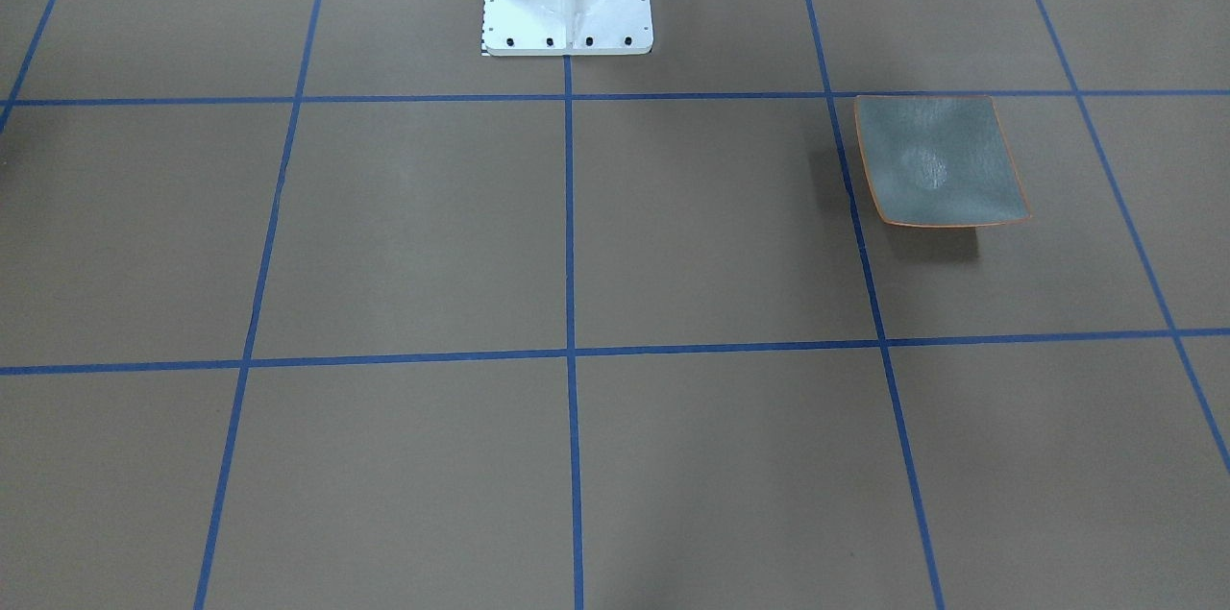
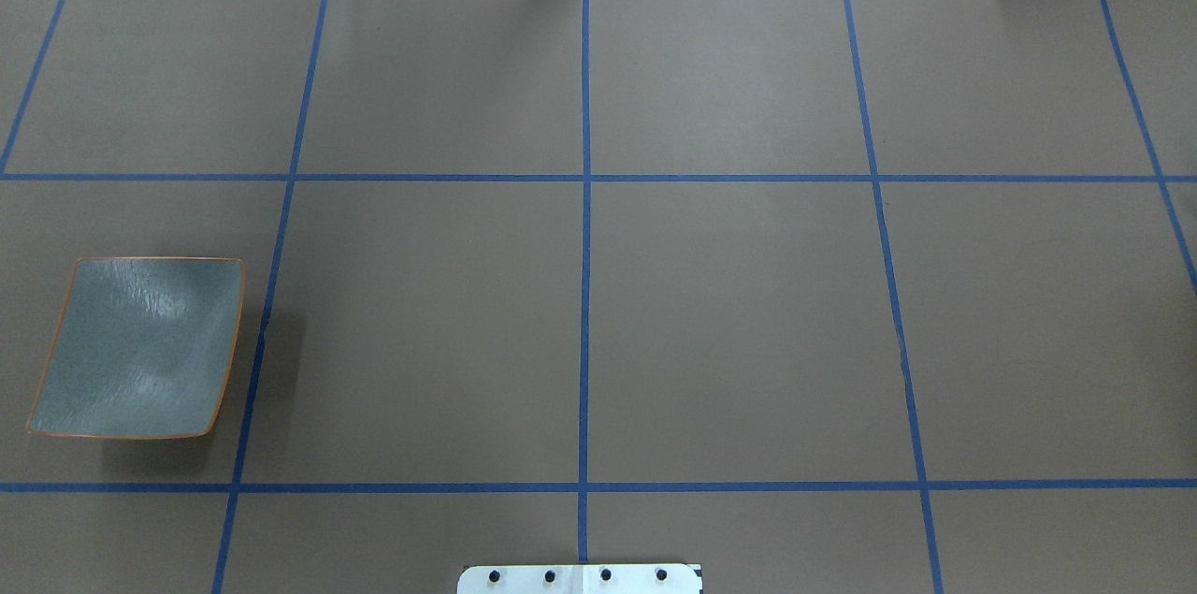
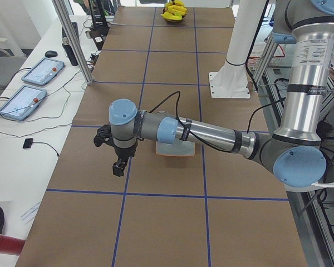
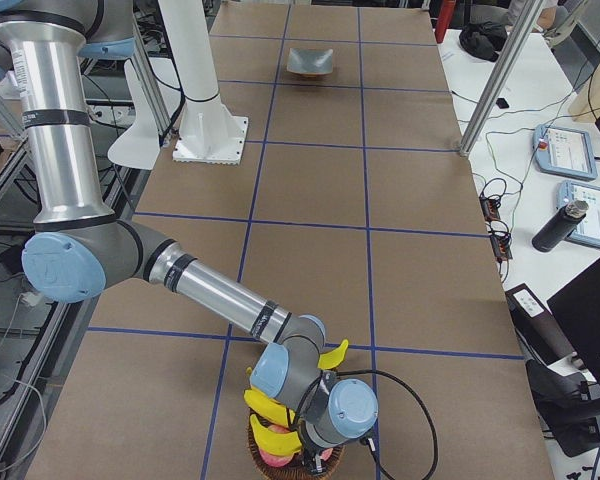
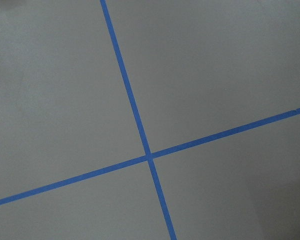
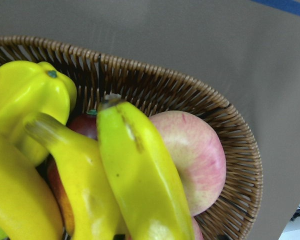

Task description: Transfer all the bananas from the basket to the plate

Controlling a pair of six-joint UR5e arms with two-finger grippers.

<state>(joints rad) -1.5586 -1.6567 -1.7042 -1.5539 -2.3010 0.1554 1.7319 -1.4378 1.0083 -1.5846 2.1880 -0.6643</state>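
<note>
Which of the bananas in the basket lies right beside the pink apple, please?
The rightmost banana in the right wrist view, its dark-streaked side against the pink apple; the other bananas lie further left.

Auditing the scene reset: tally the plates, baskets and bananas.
plate: 1
basket: 1
bananas: 3 clearly separate in the right wrist view; others may be cut off or hidden
total: 5, possibly more

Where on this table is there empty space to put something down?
The middle squares beyond the white base are bare. The plate is empty. The basket is crowded: bananas, apples, the right arm overhead.
</note>
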